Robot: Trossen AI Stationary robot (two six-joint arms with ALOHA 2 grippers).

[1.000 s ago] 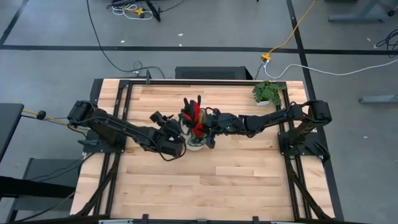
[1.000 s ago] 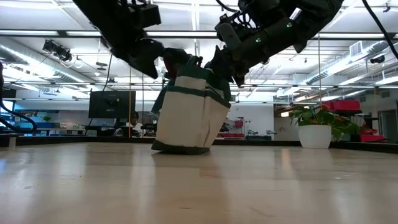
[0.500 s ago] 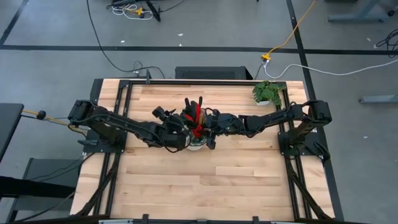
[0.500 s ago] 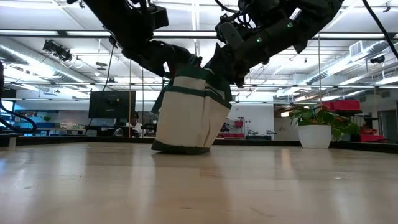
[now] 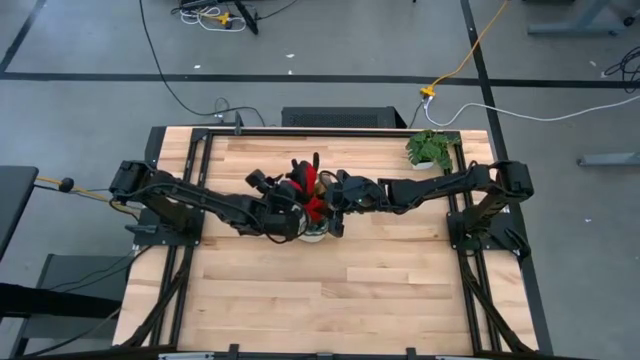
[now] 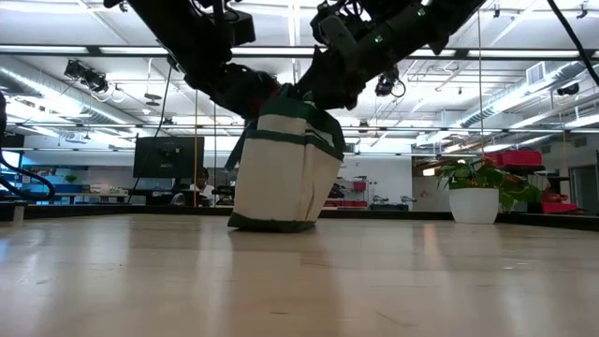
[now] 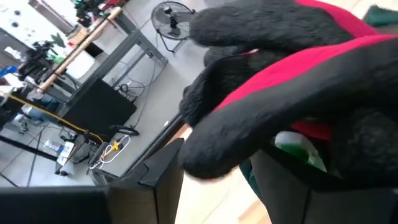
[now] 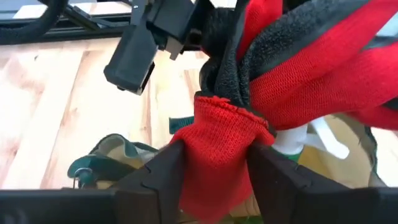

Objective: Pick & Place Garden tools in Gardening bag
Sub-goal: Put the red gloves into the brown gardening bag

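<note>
The beige gardening bag (image 6: pixel 281 164) with green trim stands on its base mid-table. Red-and-black gloves (image 5: pixel 308 190) stick out of its top, over the white-topped green spray bottle (image 8: pixel 292 140) inside. My right gripper (image 8: pixel 214 180) comes from the table's right, above the bag's top (image 6: pixel 314 89), its fingers on either side of a red glove cuff. My left gripper (image 5: pixel 288 212) stands open at the bag's left top rim (image 6: pixel 253 94), right beside the gloves (image 7: pixel 298 62). My right gripper has a glove's red knit cuff (image 8: pixel 217 149) between its two fingers, and the cuff fills the gap. The fingers come slanting down from the table's right. The rest of the glove (image 8: pixel 298 81) lies bunched over the bag's mouth. My left gripper is close against the gloves and the bag's rim; whether it touches them I cannot tell.
A small potted plant (image 5: pixel 430 148) stands at the far right corner of the table. Bare wooden tabletop (image 5: pixel 330 290) lies on the near side of the bag. Metal frame rails run along both sides of the table.
My left gripper has swung toward the bag's left rim and then kept still. My right gripper has risen a little and stayed over the bag's top. The bag has stayed in place.
</note>
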